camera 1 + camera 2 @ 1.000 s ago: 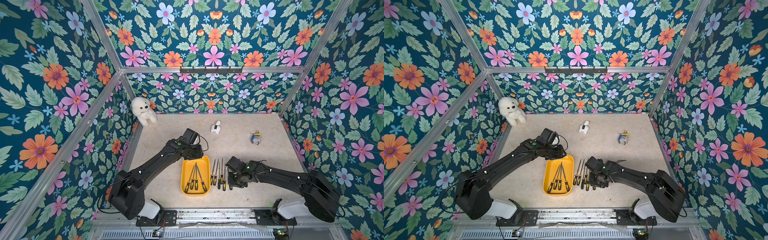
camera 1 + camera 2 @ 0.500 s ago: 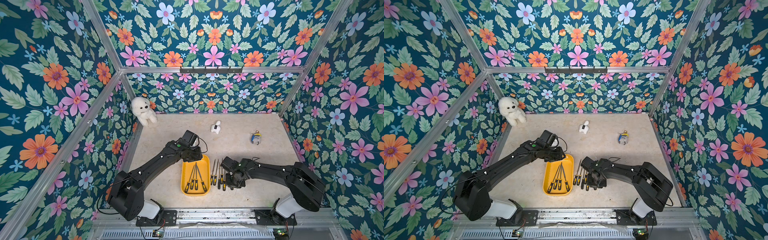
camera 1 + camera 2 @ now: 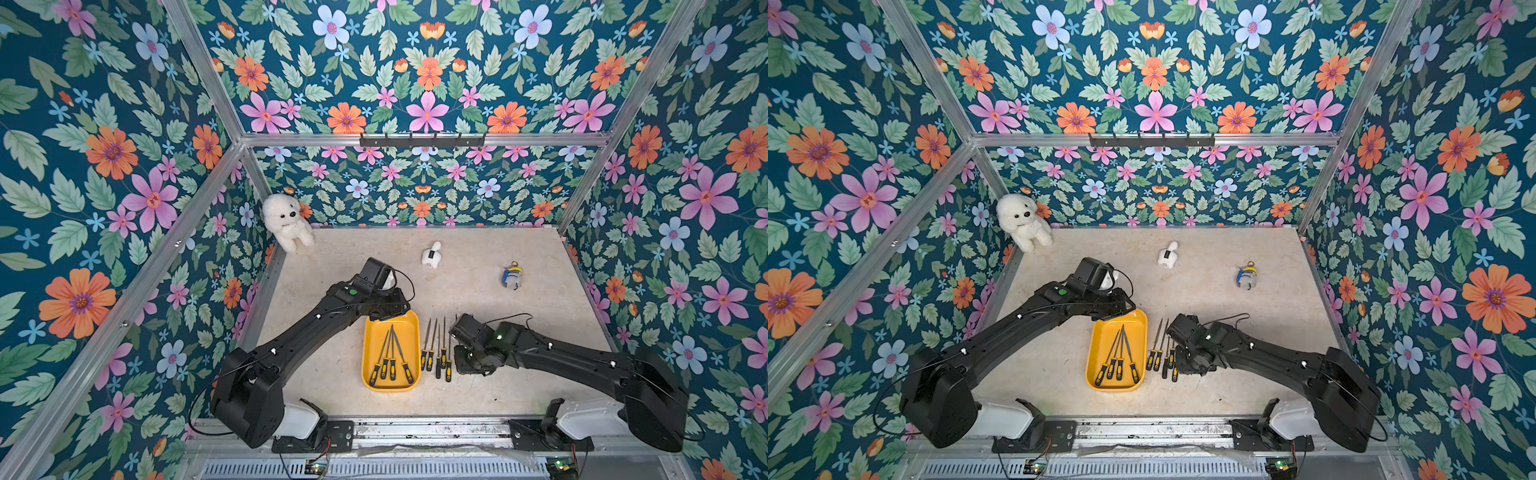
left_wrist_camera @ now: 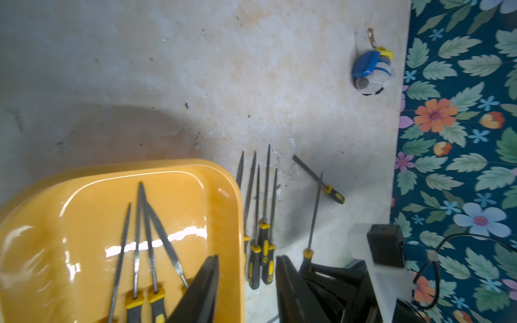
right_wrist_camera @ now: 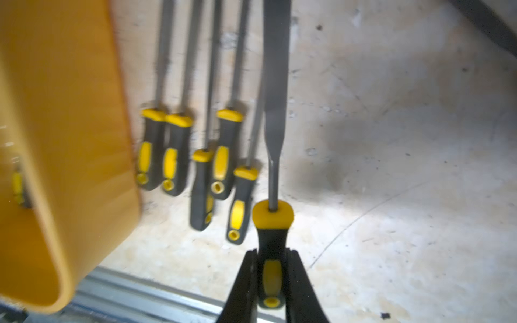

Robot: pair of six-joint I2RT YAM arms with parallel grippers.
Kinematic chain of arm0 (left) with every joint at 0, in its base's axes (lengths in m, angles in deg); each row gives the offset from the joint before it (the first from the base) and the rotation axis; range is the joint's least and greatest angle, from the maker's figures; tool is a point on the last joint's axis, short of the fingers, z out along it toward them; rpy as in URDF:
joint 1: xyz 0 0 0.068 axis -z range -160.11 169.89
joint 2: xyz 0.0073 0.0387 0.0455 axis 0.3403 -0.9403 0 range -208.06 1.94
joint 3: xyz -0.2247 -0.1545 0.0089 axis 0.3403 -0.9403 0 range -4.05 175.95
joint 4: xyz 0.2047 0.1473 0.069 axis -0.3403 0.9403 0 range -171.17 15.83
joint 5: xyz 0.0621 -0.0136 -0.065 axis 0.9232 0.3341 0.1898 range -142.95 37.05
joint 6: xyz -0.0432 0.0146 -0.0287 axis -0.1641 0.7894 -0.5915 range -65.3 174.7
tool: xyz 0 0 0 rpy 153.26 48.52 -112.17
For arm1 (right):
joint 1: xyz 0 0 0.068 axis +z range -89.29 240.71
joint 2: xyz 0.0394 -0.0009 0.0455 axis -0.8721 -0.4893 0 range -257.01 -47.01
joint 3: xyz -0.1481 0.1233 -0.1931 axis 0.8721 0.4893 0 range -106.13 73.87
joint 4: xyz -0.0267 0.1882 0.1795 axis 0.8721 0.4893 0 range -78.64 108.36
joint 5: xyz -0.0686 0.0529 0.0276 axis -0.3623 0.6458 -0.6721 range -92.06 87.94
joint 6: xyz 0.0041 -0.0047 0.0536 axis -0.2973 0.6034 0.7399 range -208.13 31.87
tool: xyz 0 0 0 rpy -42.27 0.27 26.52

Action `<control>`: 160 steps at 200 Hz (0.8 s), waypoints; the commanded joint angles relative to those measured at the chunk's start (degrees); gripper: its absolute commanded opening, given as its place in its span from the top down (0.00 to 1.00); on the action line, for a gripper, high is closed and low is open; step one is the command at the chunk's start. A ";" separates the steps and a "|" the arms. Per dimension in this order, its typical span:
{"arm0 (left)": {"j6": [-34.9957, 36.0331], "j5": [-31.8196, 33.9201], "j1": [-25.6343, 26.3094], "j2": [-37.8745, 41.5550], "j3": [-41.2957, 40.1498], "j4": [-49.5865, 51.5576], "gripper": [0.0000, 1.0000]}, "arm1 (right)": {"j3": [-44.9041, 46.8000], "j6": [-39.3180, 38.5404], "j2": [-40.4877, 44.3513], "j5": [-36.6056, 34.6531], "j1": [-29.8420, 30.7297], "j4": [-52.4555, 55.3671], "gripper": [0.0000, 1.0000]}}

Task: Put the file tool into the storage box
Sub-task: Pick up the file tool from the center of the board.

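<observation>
Pinching the black-and-yellow handle of a flat file (image 5: 275,84) between tightly closed jaws, the right gripper (image 5: 270,256) holds the tool near the front of a beige tabletop (image 3: 478,291), blade pointing away from the robot. The held file sits outside the storage box (image 3: 374,332), just beside a row of five loose files (image 5: 201,190) that lie side by side on the table, handles toward the robot. The row itself lies just beside the tray's right wall. Whether the gripped file is clear of the table cannot be told. In both top views the right arm covers most of it.

The storage box, a shallow yellow tray with rounded corners, rests between the two arms and holds four files (image 3: 390,357), their tips bunched toward the far end and their handles fanned toward the near rim. The left gripper (image 4: 247,257) hangs over the tray's far end with its jaws spread, gripping nothing. In the left wrist view one more file (image 4: 319,179) lies slanted on the table, apart from the row, on the right arm's side.

Farther back, a white plush dog (image 3: 286,222) leans in the far left corner against floral walls (image 3: 124,166), a small white plush toy (image 3: 432,254) lies near the middle, and a blue-and-grey keyring charm (image 3: 512,277) lies toward the right wall.
</observation>
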 commanded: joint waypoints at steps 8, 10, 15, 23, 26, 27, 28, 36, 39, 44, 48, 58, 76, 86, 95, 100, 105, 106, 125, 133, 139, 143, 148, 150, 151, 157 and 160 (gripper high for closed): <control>-8.76 -7.61 1.35 0.26 -2.08 -11.04 0.55 | 0.53 -0.53 4.84 -0.84 3.46 -7.20 0.94; -9.11 -7.65 1.53 0.19 -2.19 -11.46 0.55 | 0.63 -0.43 5.03 -0.84 3.67 -7.72 0.94; -9.87 -7.83 1.90 0.01 -2.27 -12.38 0.55 | 0.66 -0.22 5.34 -0.92 4.09 -8.60 0.94; -10.84 -7.97 2.58 -0.34 -2.23 -13.44 0.55 | 0.53 0.10 5.47 -1.01 4.52 -9.59 0.94; -11.14 -7.96 2.87 -0.51 -2.20 -13.75 0.55 | 0.45 0.22 5.37 -0.94 4.68 -9.90 0.94; -11.23 -7.94 2.90 -0.58 -2.19 -13.85 0.55 | 0.38 0.24 5.34 -0.89 4.74 -10.00 0.94; -11.36 -7.98 3.01 -0.62 -2.19 -13.99 0.55 | 0.39 0.25 5.36 -0.86 4.77 -10.05 0.94; -11.97 -8.09 3.64 -1.07 -2.19 -14.73 0.54 | 0.10 0.25 4.96 -0.58 5.10 -10.84 0.94; -12.13 -8.10 3.87 -1.30 -2.19 -15.00 0.54 | -0.06 0.14 4.81 -0.64 5.30 -11.12 0.94; -12.33 -7.99 4.22 -1.62 -2.11 -15.26 0.54 | -0.42 0.08 4.42 -0.58 5.56 -11.44 0.94; -12.44 -7.95 4.61 -1.82 -2.02 -15.27 0.54 | -0.75 -0.01 4.11 -0.58 5.74 -11.73 0.94; -12.54 -7.66 5.41 -2.64 -1.56 -15.07 0.54 | -1.46 -0.09 3.03 -0.49 5.94 -11.77 0.94; -12.50 -6.40 6.54 -3.94 -0.92 -13.66 0.54 | -2.35 -0.42 1.46 0.10 6.08 -11.90 0.95; -12.46 -6.02 6.97 -4.47 -1.04 -13.42 0.54 | -2.80 -0.53 0.86 0.22 6.22 -11.93 0.95; -12.39 -5.51 7.19 -4.78 -1.14 -12.97 0.55 | -3.01 -0.51 0.59 0.22 6.29 -12.18 0.95; -12.14 -5.05 7.28 -4.92 -1.09 -12.59 0.56 | -3.07 -0.49 0.49 0.29 6.25 -12.25 0.95; -11.95 -4.66 7.34 -5.09 -1.07 -12.04 0.58 | -3.11 -0.48 0.47 0.37 6.33 -12.29 0.95; -11.90 -4.58 7.34 -5.12 -1.06 -11.94 0.58 | -3.11 -0.47 0.47 0.38 6.35 -12.34 0.95; -11.57 -3.92 7.41 -5.48 -1.25 -11.54 0.69 | -2.95 -0.42 0.47 0.65 6.34 -12.52 0.95; -11.41 -3.97 7.38 -5.66 -1.16 -11.42 0.75 | -2.94 -0.46 0.39 0.81 6.43 -12.55 0.95; -11.19 -3.81 7.34 -5.90 -1.11 -11.22 0.78 | -2.94 -0.52 0.33 0.95 6.38 -12.53 0.94; -10.99 -3.61 7.40 -6.09 -0.92 -11.00 0.79 | -2.94 -0.45 0.30 1.00 6.49 -12.50 0.93; -10.78 -3.58 7.36 -6.28 -0.70 -10.72 0.82 | -2.98 -0.53 0.25 1.09 6.46 -12.55 0.92; -10.72 -3.50 7.37 -6.39 -0.63 -10.64 0.83 | -2.97 -0.54 0.28 1.09 6.46 -12.56 0.92; -10.66 -3.52 7.35 -6.47 -0.58 -10.58 0.84 | -2.96 -0.54 0.29 1.14 6.46 -12.56 0.91; -10.24 -3.44 7.39 -6.78 -0.32 -10.04 0.90 | -2.86 -0.57 0.37 1.18 6.48 -12.72 0.91; -10.06 -3.39 7.36 -6.94 -0.20 -9.83 0.93 | -2.86 -0.61 0.38 1.18 6.54 -12.78 0.91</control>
